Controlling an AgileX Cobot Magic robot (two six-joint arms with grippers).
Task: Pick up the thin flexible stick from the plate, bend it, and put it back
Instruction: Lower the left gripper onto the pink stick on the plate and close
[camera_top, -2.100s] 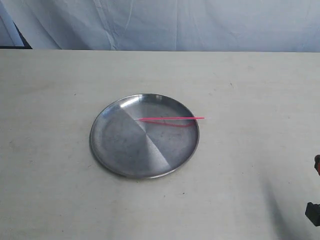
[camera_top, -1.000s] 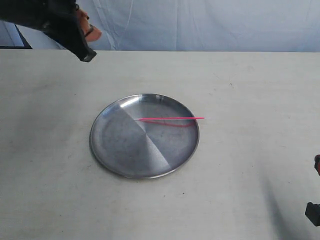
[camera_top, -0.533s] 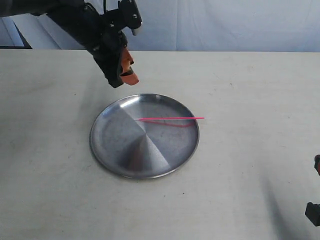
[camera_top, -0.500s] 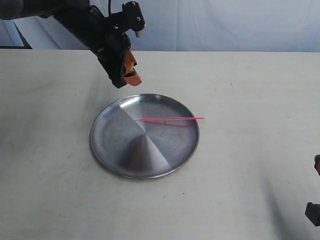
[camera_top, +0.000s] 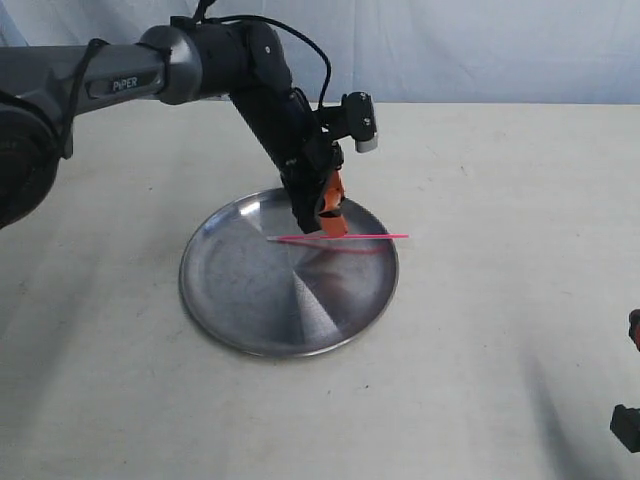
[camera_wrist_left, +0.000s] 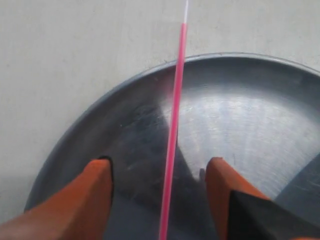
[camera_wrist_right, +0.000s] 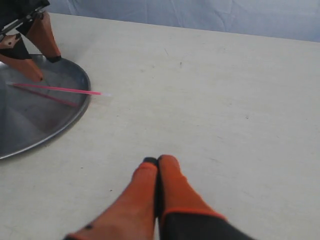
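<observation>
The thin flexible stick (camera_top: 350, 237) lies straight across the plate (camera_top: 250, 300), its whitish tip passing over the right rim. My left gripper (camera_top: 328, 218) is down over the plate, open, with one orange finger on each side of the stick (camera_wrist_left: 172, 135); the fingertips (camera_wrist_left: 100, 175) are close to the plate (camera_wrist_left: 250, 115) surface and apart from the stick. My right gripper (camera_wrist_right: 157, 161) is held well above the bare table, shut and empty, well away from the plate (camera_wrist_right: 65, 122). In the right wrist view the stick (camera_wrist_right: 55, 88) and the left fingers (camera_wrist_right: 42, 35) show at the far side.
A pale tabletop (camera_top: 500, 180) surrounds the plate. A light blue cloth backdrop (camera_top: 450, 50) hangs behind the table's far edge. A bit of the right arm (camera_top: 628, 420) shows at the lower right corner of the exterior view.
The left arm has swung in from the upper left and come down over the plate, its open fingers now straddling the stick. Stick, plate and right arm have not moved.
</observation>
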